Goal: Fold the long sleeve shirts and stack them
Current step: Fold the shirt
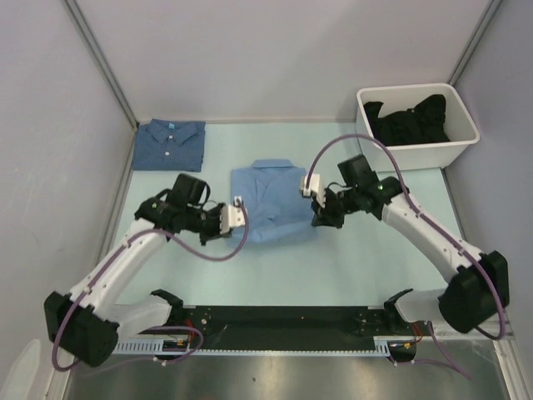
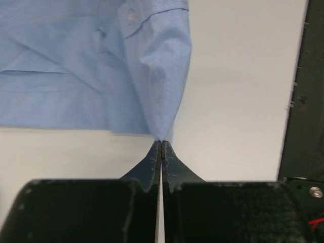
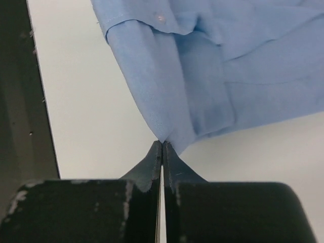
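A light sky-blue long sleeve shirt lies folded in the middle of the table. My left gripper is shut on its near-left corner; in the left wrist view the cloth rises to a peak at the closed tips. My right gripper is shut on the near-right corner, where the fabric is pulled to a point at the tips. A darker denim-blue shirt lies folded at the back left, collar away from me, apart from both grippers.
A white bin holding black cloth stands at the back right. The black base rail runs along the near edge. Grey walls close in the left, back and right sides.
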`<state>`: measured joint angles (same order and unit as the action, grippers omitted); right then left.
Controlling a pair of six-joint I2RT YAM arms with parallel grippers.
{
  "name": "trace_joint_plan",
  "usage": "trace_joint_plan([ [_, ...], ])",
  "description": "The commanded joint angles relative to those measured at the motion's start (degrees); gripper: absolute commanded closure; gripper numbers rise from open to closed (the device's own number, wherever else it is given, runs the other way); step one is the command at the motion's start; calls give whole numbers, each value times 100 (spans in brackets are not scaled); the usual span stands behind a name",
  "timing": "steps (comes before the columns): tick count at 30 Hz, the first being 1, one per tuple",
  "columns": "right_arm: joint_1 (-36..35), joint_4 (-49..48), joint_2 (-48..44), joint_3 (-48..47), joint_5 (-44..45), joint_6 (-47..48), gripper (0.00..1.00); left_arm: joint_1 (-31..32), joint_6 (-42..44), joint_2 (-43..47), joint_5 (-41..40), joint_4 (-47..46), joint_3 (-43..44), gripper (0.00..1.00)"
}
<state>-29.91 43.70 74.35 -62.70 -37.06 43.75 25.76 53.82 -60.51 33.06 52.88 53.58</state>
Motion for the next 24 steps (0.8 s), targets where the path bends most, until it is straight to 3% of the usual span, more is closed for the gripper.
trace_joint_plan([
  [1, 616, 428, 946, -1101, -583, 195, 100, -518, 524, -1101, 412, -129, 1116, 100],
  [7, 1145, 710, 2688, -2771, -847, 64, 100, -1020, 437, -3025, 447, -331, 2348, 100],
  [11, 1426, 1209, 4451, -4414, -935, 20, 100, -1152, 42, -4125, 438, -577, 3455, 100],
  [16, 1550, 1755, 6019, -6708, -926, -50, 100, -1222, -214, -5276, 193, -700, 4501, 100],
  [19, 1585, 2063, 6767, -7473, -794, -165, 100, -1222, -372, -5944, 17, -753, 4914, 100],
  [24, 1576, 1414, 7015, -7143, -496, -507, 100, -1222, -784, -6507, -448, -1122, 4960, 100],
])
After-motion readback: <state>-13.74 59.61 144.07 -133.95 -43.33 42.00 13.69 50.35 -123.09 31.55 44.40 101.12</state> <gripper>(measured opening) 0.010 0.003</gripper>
